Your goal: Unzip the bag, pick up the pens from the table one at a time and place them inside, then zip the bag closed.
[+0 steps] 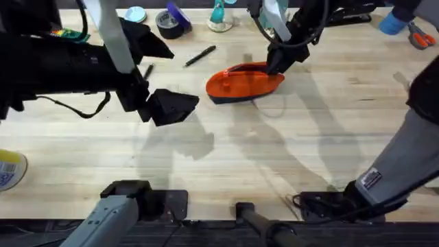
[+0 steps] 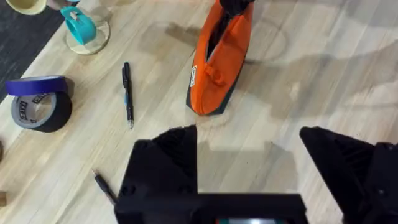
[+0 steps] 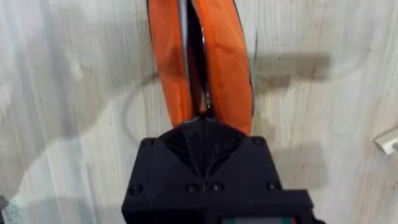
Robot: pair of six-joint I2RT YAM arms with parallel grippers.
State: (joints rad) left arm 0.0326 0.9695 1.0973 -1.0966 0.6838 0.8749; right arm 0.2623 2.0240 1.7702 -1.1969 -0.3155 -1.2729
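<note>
From overhead, the bag point(image 1: 243, 83) lies on the table point(image 1: 288, 158) a little right of centre toward the far side, its zipper slit partly open. The right gripper point(image 1: 278, 64) pinches the zipper edge at the bag's right end. One pen point(image 1: 199, 55) lies to the left of the bag, farther back, and a second pen point(image 1: 148, 71) shows beside the left arm. The left gripper point(image 1: 170, 107) hovers left of the bag with nothing between its fingers.

In the left wrist view, the left gripper point(image 2: 249, 163) stands wide apart and empty above bare wood, the bag point(image 2: 221, 59) beyond it, a pen point(image 2: 127, 93) beside the bag and a tape roll point(image 2: 40, 102) farther out.

In the right wrist view, the right gripper point(image 3: 202, 121) is pinched together at the bag's point(image 3: 230, 68) zipper line, where the slit gapes open beyond the fingertips.
</note>
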